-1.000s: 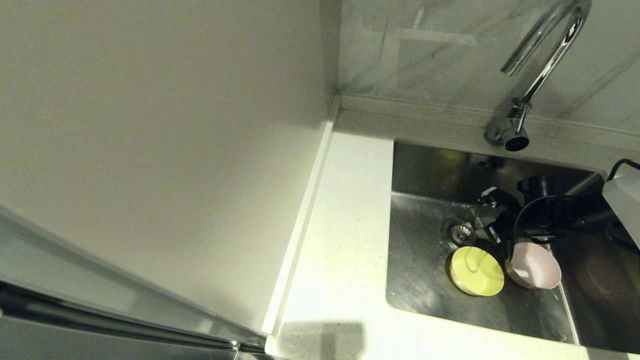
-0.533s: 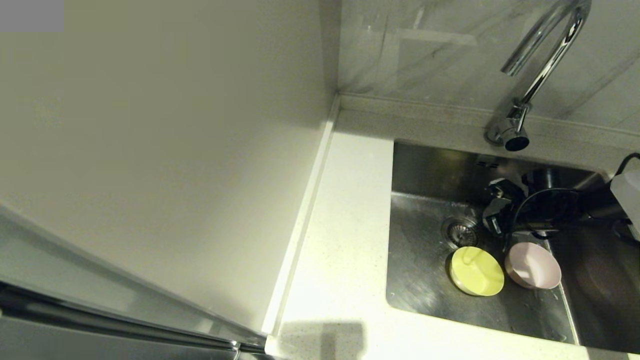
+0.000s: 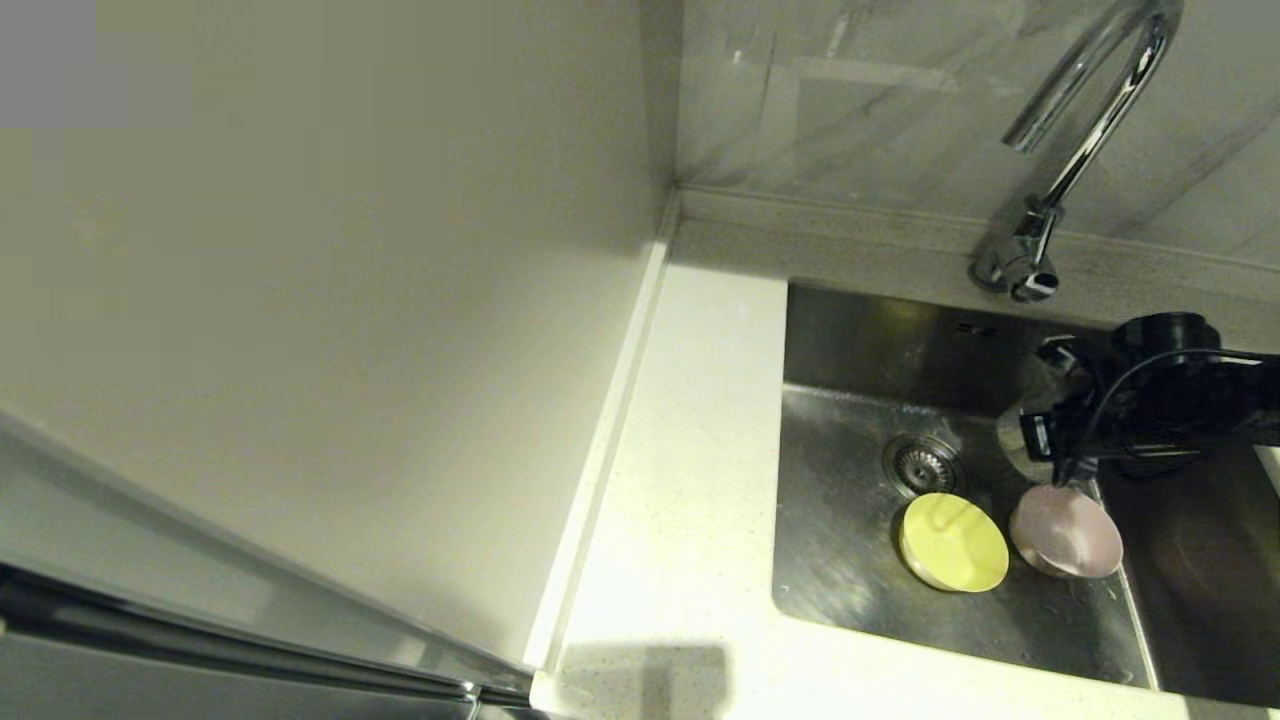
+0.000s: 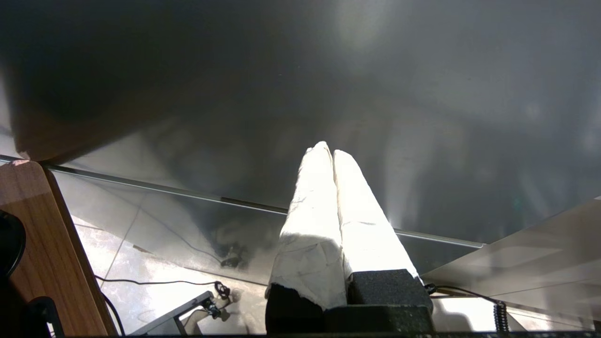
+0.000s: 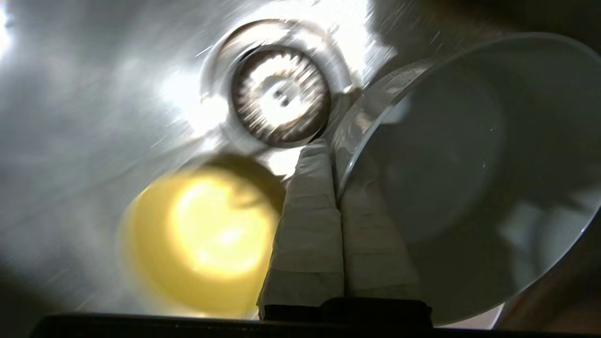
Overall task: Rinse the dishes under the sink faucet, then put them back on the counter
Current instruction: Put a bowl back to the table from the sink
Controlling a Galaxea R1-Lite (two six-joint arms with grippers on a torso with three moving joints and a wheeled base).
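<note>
My right gripper [image 5: 328,151] is shut on the rim of the pale blue bowl [image 5: 446,178], one finger inside it and one outside. It holds the bowl tilted above the sink [image 3: 850,560], just right of the drain [image 3: 921,464]; from the head view the bowl [image 3: 1012,440] shows edge-on at the gripper [image 3: 1030,435]. The yellow bowl [image 3: 953,541] and the pink bowl [image 3: 1066,531] sit side by side on the sink floor below it. The faucet [image 3: 1085,120] rises behind the basin. My left gripper [image 4: 328,150] is shut on nothing, parked low before a dark panel.
The white counter [image 3: 690,470] runs along the sink's left side, with a raised edge strip [image 3: 610,420] against a pale wall. Grey marbled tiles stand behind the faucet. The sink's own side wall rises to the right.
My right arm has lifted and drawn back to the right from beside the drain, carrying the pale blue bowl. The yellow and pink bowls have stayed put.
</note>
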